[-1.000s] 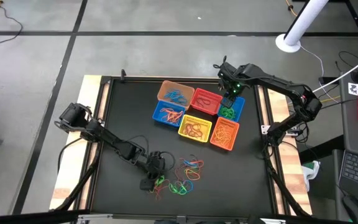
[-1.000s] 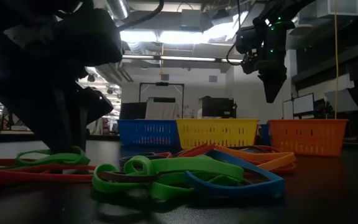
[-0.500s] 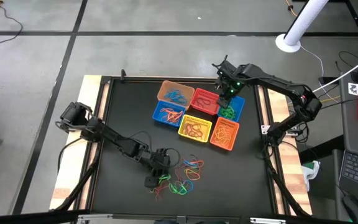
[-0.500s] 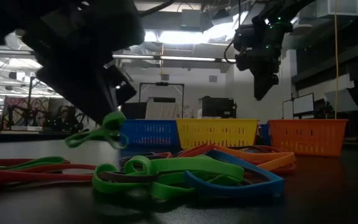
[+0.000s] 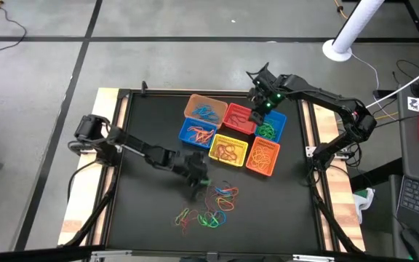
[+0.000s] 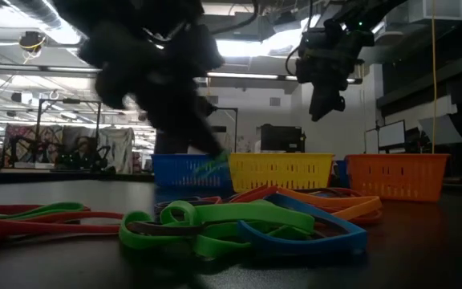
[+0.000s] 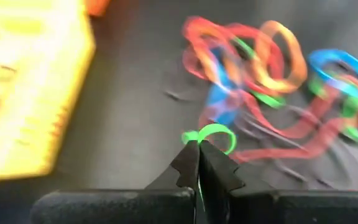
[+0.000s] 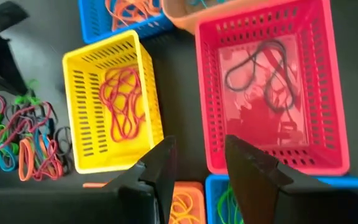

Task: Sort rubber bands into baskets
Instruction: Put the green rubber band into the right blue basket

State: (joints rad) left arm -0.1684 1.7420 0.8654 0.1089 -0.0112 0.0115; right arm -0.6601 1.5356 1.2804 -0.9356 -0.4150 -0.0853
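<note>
My left gripper [image 5: 199,183] is shut on a green rubber band [image 7: 211,132] above the table, between the loose pile of rubber bands [image 5: 211,206] and the yellow basket [image 5: 228,151]. In the low view the band [image 6: 212,167] hangs in front of a blue basket [image 6: 191,171]. My right gripper [image 5: 257,109] is open and empty, above the red basket [image 8: 272,93]. The other baskets are tan-orange [image 5: 205,108], blue [image 5: 197,133], blue [image 5: 270,128] and orange [image 5: 263,156]; each holds some bands. My left gripper pinches the green rubber band between its two fingertips at one end of the loop [image 7: 197,139]. The rest of the small loop sticks out past the tips. The band is lifted clear of the table and of the pile.
The six baskets stand close together at the far middle of the black mat. The loose pile lies near the front edge [image 6: 239,225]. Bare mat shows left of the baskets [image 5: 148,131]. A white post [image 5: 348,33] stands on the floor beyond the table.
My left gripper has risen from the pile with the green band and gone toward the far right, toward the yellow basket; the band is now lifted clear. My right gripper has shifted a little toward the far left, over the red basket.
</note>
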